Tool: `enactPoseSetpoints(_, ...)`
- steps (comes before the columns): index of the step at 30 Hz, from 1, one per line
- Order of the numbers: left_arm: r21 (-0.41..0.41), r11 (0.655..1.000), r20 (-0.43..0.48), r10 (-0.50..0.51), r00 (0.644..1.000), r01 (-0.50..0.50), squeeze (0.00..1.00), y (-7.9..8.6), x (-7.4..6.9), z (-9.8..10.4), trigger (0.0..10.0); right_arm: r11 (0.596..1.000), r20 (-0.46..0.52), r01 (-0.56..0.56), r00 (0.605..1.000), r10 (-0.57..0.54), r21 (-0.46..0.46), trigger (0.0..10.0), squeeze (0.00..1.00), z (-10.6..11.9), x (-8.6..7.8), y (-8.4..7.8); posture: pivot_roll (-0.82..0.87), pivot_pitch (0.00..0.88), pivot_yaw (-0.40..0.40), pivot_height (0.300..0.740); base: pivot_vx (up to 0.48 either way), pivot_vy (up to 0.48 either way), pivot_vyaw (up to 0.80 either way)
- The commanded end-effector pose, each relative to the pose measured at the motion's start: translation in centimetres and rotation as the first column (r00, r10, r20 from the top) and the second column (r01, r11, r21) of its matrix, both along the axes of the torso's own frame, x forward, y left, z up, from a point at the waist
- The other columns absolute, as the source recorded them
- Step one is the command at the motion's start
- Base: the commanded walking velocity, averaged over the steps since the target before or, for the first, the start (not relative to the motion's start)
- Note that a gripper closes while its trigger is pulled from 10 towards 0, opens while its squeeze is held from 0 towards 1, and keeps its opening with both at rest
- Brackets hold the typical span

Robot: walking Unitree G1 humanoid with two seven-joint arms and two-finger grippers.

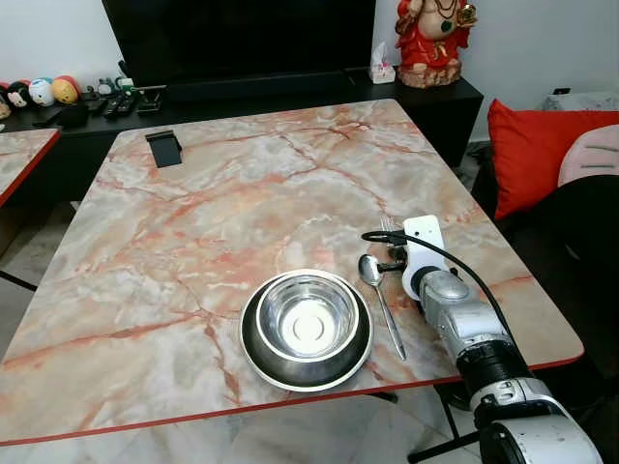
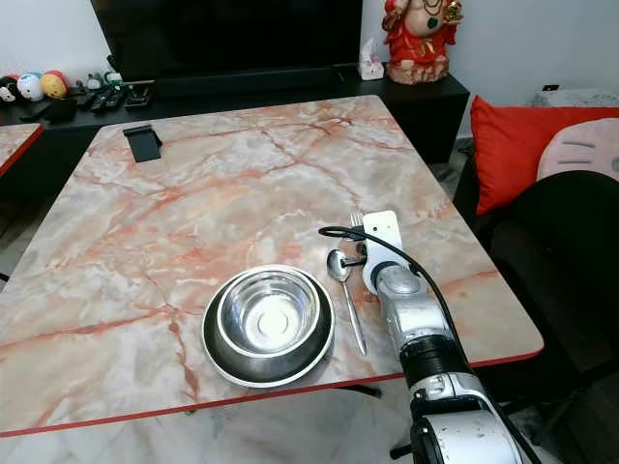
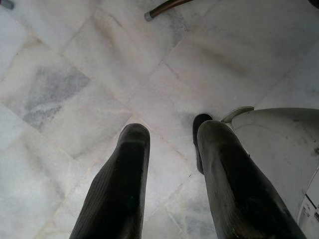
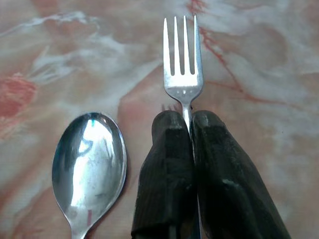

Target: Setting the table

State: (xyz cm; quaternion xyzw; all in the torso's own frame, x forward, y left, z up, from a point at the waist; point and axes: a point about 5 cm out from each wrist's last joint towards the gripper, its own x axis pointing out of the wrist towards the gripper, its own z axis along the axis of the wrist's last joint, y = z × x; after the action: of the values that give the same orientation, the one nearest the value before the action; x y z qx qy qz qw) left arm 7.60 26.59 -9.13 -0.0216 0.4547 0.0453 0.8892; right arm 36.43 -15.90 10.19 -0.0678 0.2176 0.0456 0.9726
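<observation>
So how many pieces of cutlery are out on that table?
2. A spoon lies just right of the bowl, and a fork sits beside the spoon, pinched in the right claw.

The right gripper (image 4: 188, 122) is reaching over the near right part of the table (image 1: 193, 213), and the fork (image 4: 182, 59) is lying just beyond its fingertips, with the neck pinched between the two fingers and the tines pointing away from the robot. Just to the left of the gripper the spoon (image 1: 379, 300) is lying beside the fork, with its handle running back toward the near edge, and further left the bowl (image 1: 307, 317) is sitting in the plate (image 1: 253, 350). Far beyond the gripper to the left, a small stand (image 1: 163, 148) is sitting near the far edge.
</observation>
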Motion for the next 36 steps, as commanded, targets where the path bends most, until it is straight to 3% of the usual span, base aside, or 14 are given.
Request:
enactPoseSetpoints(1, 0.014, 1.0, -0.028, 0.0, 1.0, 0.0, 0.0, 0.5, -0.7, 0.0, 10.0, 1.0, -0.008, -0.004, 1.0, 0.004, -0.009, 10.0, 0.0, -0.4, -0.2, 0.0, -0.1, 0.0, 0.085, 0.74, 0.0, 0.0, 0.0)
enactPoseSetpoints(13, 0.014, 1.0, -0.028, 0.0, 1.0, 0.001, 0.0, 0.5, -0.6, 0.0, 10.0, 1.0, -0.045, 0.02, 0.999, -0.02, -0.006, 10.0, 0.0, -1.5, -1.2, -0.4, -0.1, 0.0, 0.086, 0.74, 0.0, 0.0, 0.0)
enactPoseSetpoints(35, 0.013, 1.0, -0.026, 0.006, 1.0, -0.006, 0.0, 0.5, -0.6, 0.0, 10.0, 1.0, -0.045, 0.017, 0.999, -0.017, 0.009, 10.0, 0.0, -1.4, -1.2, -0.1, -0.09, 0.0, 0.085, 0.74, 0.0, 0.0, 0.0)
enactPoseSetpoints(36, 0.013, 1.0, -0.025, 0.006, 1.0, -0.006, 0.0, 0.5, -0.6, 0.0, 10.0, 1.0, -0.045, 0.017, 0.999, -0.016, 0.009, 10.0, 0.07, -1.4, -1.1, -0.1, -0.09, 0.0, 0.085, 0.74, 0.0, 0.0, 0.0)
